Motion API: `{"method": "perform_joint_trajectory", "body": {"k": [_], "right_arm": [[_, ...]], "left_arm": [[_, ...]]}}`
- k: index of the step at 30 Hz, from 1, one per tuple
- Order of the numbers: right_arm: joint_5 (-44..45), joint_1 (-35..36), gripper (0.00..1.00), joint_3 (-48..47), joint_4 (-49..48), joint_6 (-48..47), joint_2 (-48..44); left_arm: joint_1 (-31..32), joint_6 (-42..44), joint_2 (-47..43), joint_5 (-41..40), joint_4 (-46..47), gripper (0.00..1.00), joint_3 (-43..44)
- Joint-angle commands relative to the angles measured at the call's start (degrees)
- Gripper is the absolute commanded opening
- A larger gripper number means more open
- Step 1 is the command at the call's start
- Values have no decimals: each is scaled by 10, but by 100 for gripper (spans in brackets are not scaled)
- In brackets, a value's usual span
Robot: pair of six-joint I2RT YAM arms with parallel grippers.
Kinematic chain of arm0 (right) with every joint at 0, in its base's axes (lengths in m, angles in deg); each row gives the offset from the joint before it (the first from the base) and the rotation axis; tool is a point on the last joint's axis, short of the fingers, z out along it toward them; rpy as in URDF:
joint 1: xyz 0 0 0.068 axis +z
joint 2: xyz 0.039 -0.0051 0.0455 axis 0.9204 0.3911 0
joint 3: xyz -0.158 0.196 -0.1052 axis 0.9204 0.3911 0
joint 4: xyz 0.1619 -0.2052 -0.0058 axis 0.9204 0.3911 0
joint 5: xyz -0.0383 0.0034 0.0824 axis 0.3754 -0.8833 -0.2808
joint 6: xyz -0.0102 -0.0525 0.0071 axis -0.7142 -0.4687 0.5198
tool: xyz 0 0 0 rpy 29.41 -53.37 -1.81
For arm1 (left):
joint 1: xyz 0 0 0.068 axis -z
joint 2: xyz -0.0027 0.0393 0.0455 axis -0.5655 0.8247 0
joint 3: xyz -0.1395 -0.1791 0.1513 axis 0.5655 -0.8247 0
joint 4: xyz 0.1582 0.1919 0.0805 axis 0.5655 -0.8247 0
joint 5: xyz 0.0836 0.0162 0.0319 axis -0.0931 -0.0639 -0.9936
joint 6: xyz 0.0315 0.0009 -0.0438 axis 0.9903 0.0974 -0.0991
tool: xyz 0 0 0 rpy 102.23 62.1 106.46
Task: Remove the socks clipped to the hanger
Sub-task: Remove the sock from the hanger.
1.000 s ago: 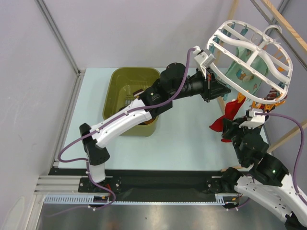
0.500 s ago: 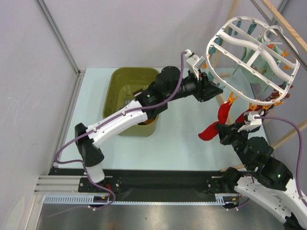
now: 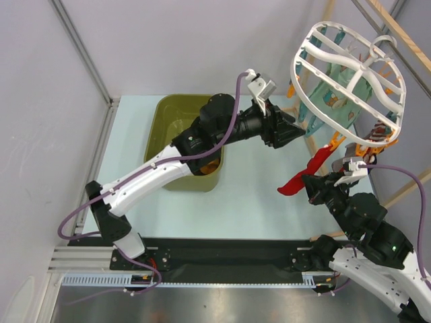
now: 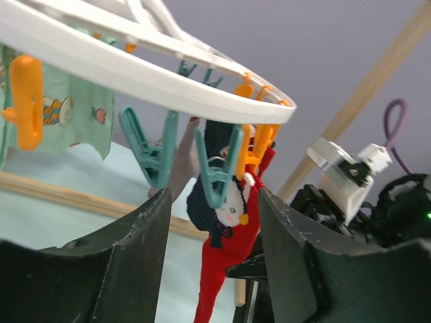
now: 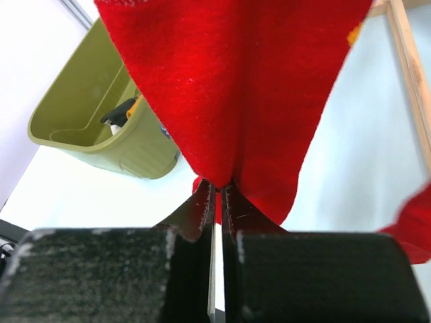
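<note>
While the right gripper (image 5: 215,185) is pinching the red sock (image 5: 229,87), not yet unpegged under the hanger (image 4: 135,69), the left gripper (image 3: 295,130) is gaping empty beside its rim; the mint cloth (image 3: 337,101) is hanging there too.

It looked like a robotics lab cell: grey panel walls (image 3: 40,101), an aluminium rail (image 3: 81,259), cabled robot arms (image 3: 168,171) at a pale counter (image 3: 256,202).

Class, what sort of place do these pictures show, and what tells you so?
Probably a robot test cell, not a home: a left arm and right arm bolted to a rail, bare grey walls, and a hanger with a red sock.
</note>
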Motion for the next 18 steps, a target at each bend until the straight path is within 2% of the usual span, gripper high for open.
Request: {"method": "perform_joint_trajectory", "body": {"k": [1, 8, 18], "right_arm": [[-8, 1, 0, -23, -5, 2, -6], [-2, 1, 0, -22, -3, 12, -8], [-29, 2, 0, -3, -27, 27, -8]], "left_arm": [[15, 21, -22, 45, 32, 59, -3], [72, 95, 49, -3, -42, 59, 115], [77, 88, 87, 20, 3, 56, 134]]}}
